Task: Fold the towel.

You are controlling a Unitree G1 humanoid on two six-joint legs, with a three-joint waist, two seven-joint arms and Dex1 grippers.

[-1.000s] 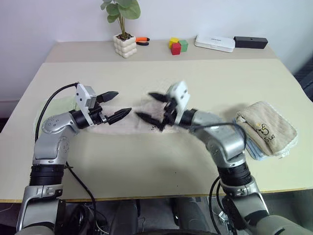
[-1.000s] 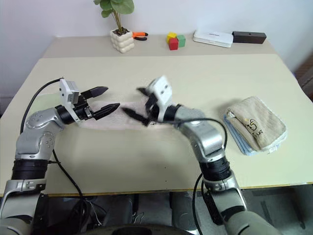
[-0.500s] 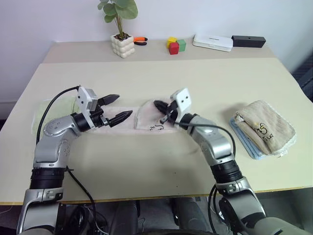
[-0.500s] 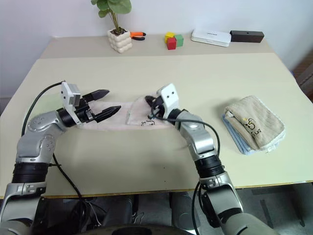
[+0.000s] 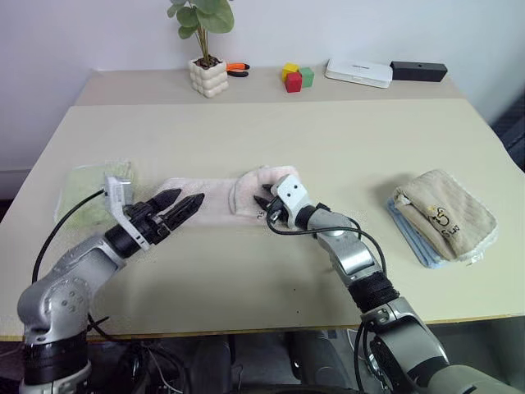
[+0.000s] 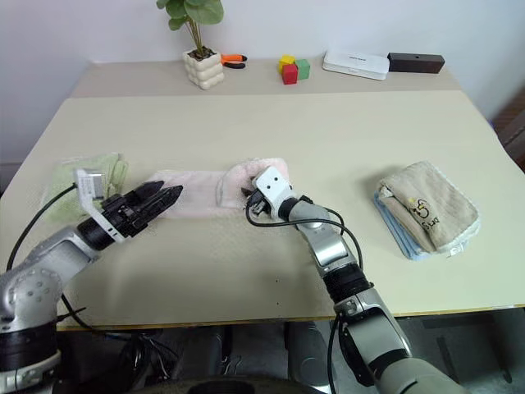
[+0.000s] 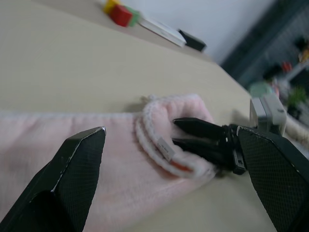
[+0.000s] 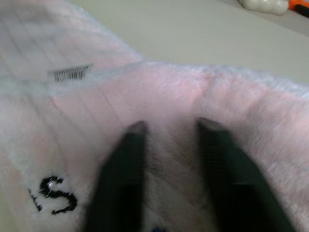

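Note:
The pale pink towel [image 5: 209, 197] lies as a long strip across the near middle of the table, its right end doubled back into a rounded fold [image 5: 262, 182]. My right gripper [image 5: 264, 207] rests low against that fold; in the right wrist view its fingers [image 8: 125, 164] stand apart with their tips pressed on the terry, and nothing is pinched between them. A small white label [image 8: 70, 73] and a black stitched motif [image 8: 53, 195] show on the fold. My left gripper [image 5: 190, 197] hovers open over the strip's left part, pointing towards the fold.
A light green towel [image 5: 86, 185] lies at the table's left edge. A tan towel [image 5: 447, 215] sits on a blue cloth at the right. Along the back stand a potted plant [image 5: 207, 74], coloured blocks [image 5: 298, 76], a white box [image 5: 359, 72] and a black box [image 5: 418, 71].
My right gripper came down from the air onto the towel, whose right end now lies folded over. My left gripper drew back towards me, sank a little and rolled.

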